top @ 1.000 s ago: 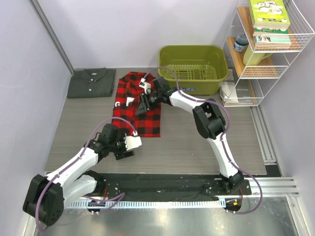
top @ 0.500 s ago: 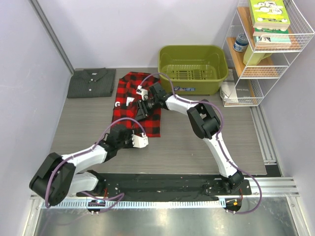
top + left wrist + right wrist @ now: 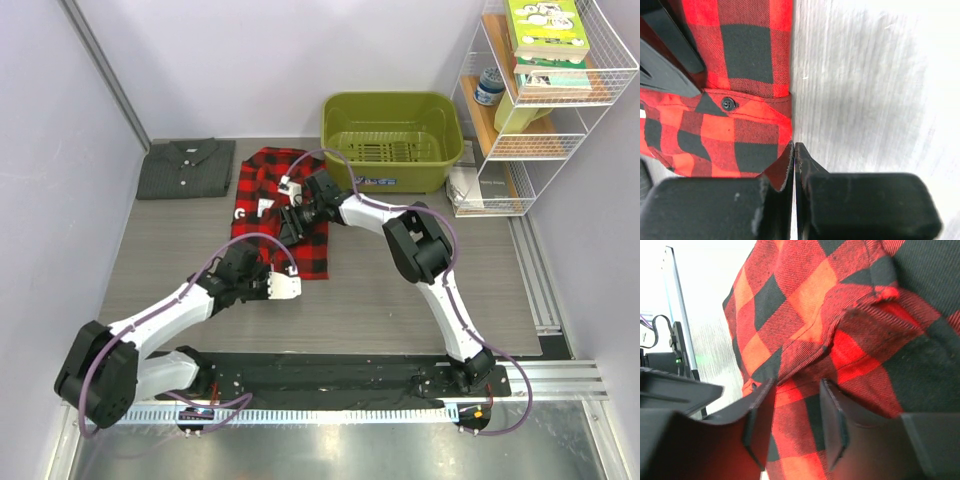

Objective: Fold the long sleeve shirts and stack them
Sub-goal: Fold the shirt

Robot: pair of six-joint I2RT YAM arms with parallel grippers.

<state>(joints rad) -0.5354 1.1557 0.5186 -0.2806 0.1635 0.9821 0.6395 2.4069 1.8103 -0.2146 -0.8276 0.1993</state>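
Note:
The red-and-black plaid shirt (image 3: 280, 225) lies flat mid-table, partly folded. A dark grey shirt (image 3: 186, 168) lies folded at the back left. My left gripper (image 3: 268, 278) is at the plaid shirt's near hem. In the left wrist view its jaws (image 3: 795, 148) are shut right at the plaid shirt's edge (image 3: 747, 135), and no cloth shows in the thin slit between them. My right gripper (image 3: 293, 215) is down on the middle of the plaid shirt. It (image 3: 795, 407) is open, with plaid fabric (image 3: 805, 330) under and between its fingers and a raised fold just past the tips.
A green basin (image 3: 391, 140) stands behind the plaid shirt. At the right, a white wire rack (image 3: 545, 110) holds books and a bottle, with papers (image 3: 468, 185) at its foot. A black strip (image 3: 330, 375) runs along the near edge by the arm bases.
My left gripper has moved up to the plaid shirt's near hem and shut from wide open. The right gripper has come down a little onto the shirt.

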